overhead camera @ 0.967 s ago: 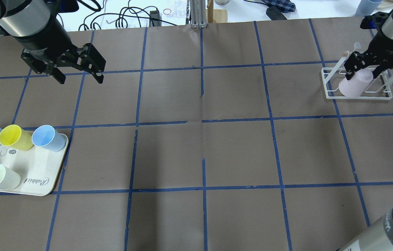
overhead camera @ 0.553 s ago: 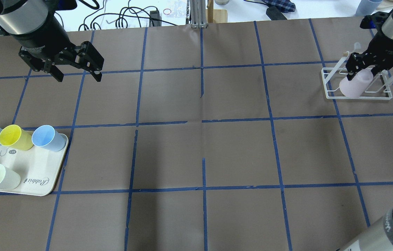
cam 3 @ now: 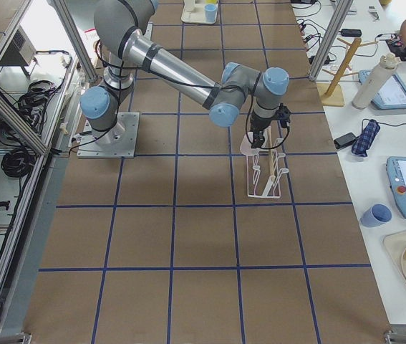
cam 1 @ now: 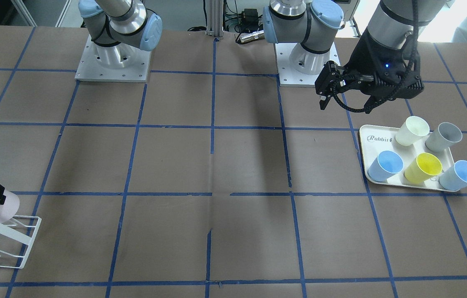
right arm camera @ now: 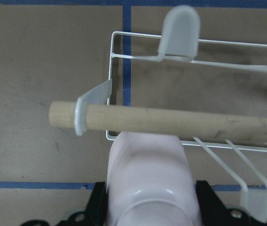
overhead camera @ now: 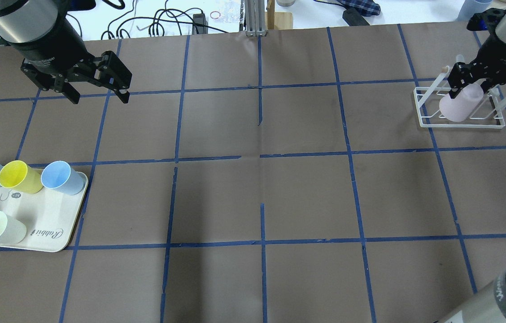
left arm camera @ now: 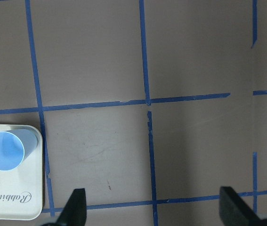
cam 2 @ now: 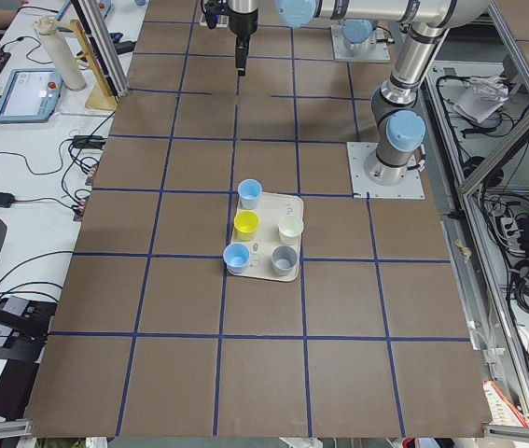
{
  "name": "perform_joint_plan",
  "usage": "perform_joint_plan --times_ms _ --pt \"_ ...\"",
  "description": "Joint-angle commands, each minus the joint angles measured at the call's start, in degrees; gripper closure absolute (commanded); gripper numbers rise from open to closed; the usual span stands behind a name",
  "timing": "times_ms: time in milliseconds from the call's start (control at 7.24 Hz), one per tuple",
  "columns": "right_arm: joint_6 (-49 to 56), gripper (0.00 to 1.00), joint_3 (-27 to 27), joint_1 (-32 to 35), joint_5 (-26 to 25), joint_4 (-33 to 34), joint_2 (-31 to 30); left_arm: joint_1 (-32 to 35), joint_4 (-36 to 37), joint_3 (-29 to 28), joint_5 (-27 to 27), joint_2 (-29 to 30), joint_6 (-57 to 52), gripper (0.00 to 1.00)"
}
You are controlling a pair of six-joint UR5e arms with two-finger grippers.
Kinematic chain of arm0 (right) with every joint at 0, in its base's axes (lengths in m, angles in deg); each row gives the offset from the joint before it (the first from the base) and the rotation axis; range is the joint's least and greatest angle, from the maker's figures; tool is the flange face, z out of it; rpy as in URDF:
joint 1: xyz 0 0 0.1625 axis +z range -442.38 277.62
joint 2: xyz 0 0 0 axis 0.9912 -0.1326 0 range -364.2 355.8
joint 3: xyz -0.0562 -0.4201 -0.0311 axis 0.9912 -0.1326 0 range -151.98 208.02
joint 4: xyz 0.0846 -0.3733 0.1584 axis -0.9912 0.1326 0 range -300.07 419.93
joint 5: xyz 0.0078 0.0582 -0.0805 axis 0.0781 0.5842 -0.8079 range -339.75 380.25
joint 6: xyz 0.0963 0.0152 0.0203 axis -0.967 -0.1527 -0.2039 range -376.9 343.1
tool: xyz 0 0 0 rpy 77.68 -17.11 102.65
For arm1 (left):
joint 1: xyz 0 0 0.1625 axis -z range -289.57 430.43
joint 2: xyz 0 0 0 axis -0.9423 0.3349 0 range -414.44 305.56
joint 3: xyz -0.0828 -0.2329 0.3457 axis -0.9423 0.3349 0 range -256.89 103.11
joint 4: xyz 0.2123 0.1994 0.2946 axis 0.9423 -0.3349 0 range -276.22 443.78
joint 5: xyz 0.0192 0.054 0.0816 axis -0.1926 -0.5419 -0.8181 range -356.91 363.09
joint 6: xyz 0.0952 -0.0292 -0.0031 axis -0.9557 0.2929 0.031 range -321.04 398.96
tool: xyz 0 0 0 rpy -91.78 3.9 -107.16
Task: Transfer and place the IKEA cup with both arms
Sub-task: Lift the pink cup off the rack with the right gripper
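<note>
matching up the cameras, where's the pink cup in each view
Front-facing: far left edge, pink cup at the wire rack.
Overhead: upper right.
Left side: too small to tell.
Right side: cannot make it out.
Left wrist: not in it.
Right wrist: bottom centre.
Shared landmark: the wire rack.

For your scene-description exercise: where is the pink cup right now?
Overhead view, far right: the pink cup is held in the right claw, tilted over the white rack.

Table (overhead camera: 307, 193): wearing brown paper crossed by blue tape lines.
Tray (overhead camera: 51, 211): sitting at one end.
Wire rack (overhead camera: 461, 126): standing at the opposite end.
</note>
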Motion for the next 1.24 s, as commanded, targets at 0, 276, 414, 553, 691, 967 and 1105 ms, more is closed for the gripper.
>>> perform_joint_plan --times_ms 0,276,414,553,691,967,1105 --pt "0.05 0.67 -0.25 0.55 -0.12 -1.79 -4.43 -0.10 -0.13 -0.20 0.09 -0.10 0.19 0.00" --pt "0.06 0.66 -0.34 0.81 0.23 -9.15 -11.46 -0.10 -0.13 -0.56 1.74 -0.45 0.28 0.00" --pt "-0.12 0.66 -0.34 1.86 3.19 -12.93 -13.93 -0.10 -0.31 -2.13 4.80 -0.11 0.45 0.00" --pt "0.05 0.66 -0.34 1.96 6.44 -16.97 -15.08 -0.36 -1.44 -3.45 8.05 0.16 0.37 0.00" --pt "0.06 0.66 -0.34 1.87 12.56 -21.01 -15.44 -1.84 -2.67 -3.37 12.26 0.42 0.37 0.00" --pt "0.14 0.67 -0.42 1.61 23.38 -28.75 -16.23 -8.77 -5.92 -0.40 25.42 0.69 -1.73 0.00" --pt "1.27 0.67 -0.60 1.61 27.52 -32.96 -17.89 -11.33 -6.63 2.92 33.49 0.69 -4.53 0.00"
